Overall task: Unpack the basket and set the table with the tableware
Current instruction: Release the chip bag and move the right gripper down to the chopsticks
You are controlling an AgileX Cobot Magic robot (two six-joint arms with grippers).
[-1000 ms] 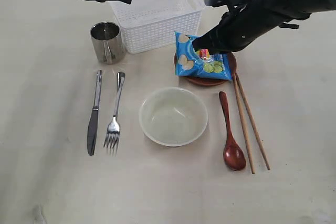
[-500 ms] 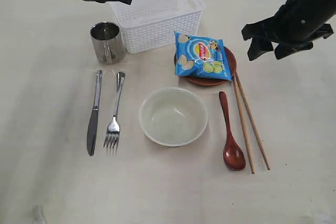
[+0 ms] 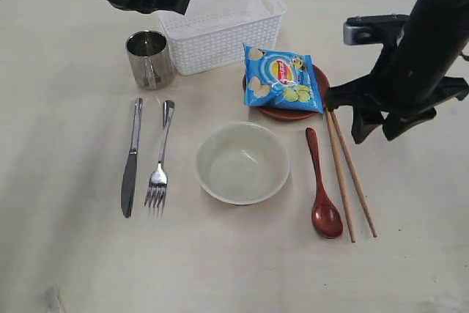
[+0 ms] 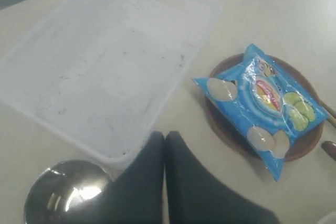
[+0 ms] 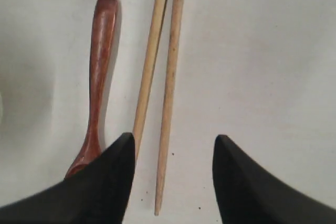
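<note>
In the exterior view the white basket [image 3: 220,20] stands at the far middle of the counter [image 3: 66,254], with the steel cup [image 3: 149,59] upright just beside its left wall. In front of the cup the knife [image 3: 132,157] and fork [image 3: 160,159] lie side by side, apart from each other, and the cream bowl [image 3: 242,163] sits to their right. The brown plate [image 3: 289,114] is close to the basket's front right corner, and a blue snack bag [image 3: 282,78] lies flat on it. The wooden spoon [image 3: 320,188] and the chopsticks [image 3: 348,174] lie right of the bowl. The right hand [image 3: 375,131] hangs above the counter just right of the chopsticks, its fingers apart and pointing down. The left hand [image 3: 179,1] is over the basket's left rim. In the left wrist view the left hand [image 4: 165,145] has its fingers pressed together on nothing, above the gap between the cup [image 4: 65,192] and the basket [image 4: 105,66]; the bag [image 4: 260,108] covers most of the plate [image 4: 231,135]. In the right wrist view the right hand [image 5: 173,139] is about half open and grips nothing, the chopsticks [image 5: 157,66] running between its fingers, with the spoon [image 5: 100,77] beside them.
</note>
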